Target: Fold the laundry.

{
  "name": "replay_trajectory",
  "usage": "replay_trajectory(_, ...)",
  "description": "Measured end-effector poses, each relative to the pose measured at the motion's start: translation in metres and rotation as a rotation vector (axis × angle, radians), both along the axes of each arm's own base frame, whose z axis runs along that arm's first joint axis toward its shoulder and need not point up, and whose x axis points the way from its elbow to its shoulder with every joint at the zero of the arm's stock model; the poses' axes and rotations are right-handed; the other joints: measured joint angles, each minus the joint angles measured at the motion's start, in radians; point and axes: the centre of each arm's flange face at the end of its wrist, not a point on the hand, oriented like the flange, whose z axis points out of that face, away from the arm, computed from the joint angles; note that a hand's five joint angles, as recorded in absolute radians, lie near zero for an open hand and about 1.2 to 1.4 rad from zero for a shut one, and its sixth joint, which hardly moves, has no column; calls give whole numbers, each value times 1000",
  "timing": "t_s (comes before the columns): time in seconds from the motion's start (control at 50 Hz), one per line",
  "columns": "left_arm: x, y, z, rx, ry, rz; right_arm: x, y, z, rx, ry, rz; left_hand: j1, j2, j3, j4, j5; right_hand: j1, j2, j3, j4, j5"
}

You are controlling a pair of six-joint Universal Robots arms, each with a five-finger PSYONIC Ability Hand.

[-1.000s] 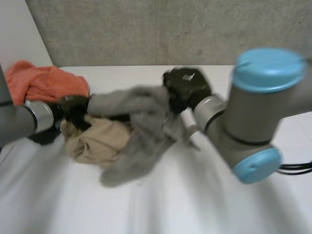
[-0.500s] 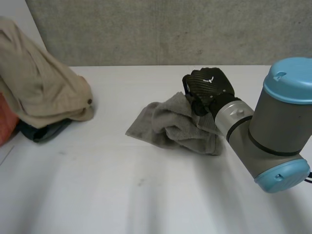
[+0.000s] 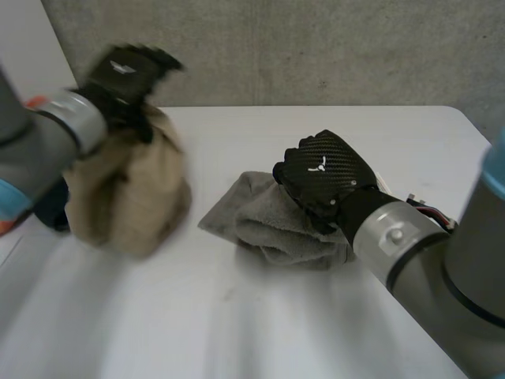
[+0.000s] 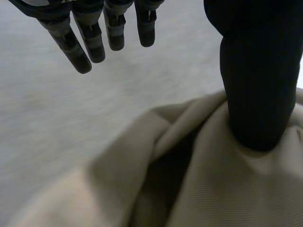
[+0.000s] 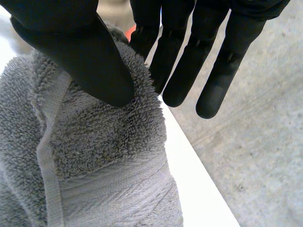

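Note:
A crumpled grey towel [image 3: 264, 225] lies in the middle of the white table [image 3: 237, 324]. My right hand [image 3: 323, 178] holds the towel's right side up above the table. In the right wrist view its thumb [image 5: 80, 52] presses the grey towel [image 5: 94, 156] against the fingers behind the fold, pinching it. A beige garment [image 3: 130, 197] is in the air over the table's left. My left hand [image 3: 130, 67] hovers just above that garment. Its fingers [image 4: 94, 42] are straight and spread, and its thumb touches the beige garment [image 4: 213, 189] without gripping it.
A dark cloth [image 3: 49, 212] peeks out from behind the beige garment at the left edge, with a bit of orange cloth [image 3: 35, 101] near my left arm. A grey wall stands behind the table. The table's far edge [image 5: 189, 179] runs well behind the towel.
My left hand carried the beige garment off to the left, then opened with it still in the air. My right hand keeps its pinch on the grey towel.

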Motion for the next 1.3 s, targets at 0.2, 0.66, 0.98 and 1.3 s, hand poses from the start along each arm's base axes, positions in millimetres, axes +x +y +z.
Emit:
replay_trajectory(0.2,-73,20,-94,228,-111,-255,-16,20,13,-21,-22,43,0,0,0,0,0,0,0,0,0,0)
replay_trajectory(0.66,14,-31,-86,251,-274,156,-34,-25,-17,73,5,-28,931,950,921,940,902,0,0,0,0,0)
replay_trajectory(0.98,87,-56,96,-239,75,462,-33,-33,-22,75,13,-38,931,992,964,985,920,0,0,0,0,0)
replay_trajectory(1.3,167,-144,52,-301,-114,757,-30,-32,-30,97,25,-29,853,873,855,879,847,0,0,0,0,0)
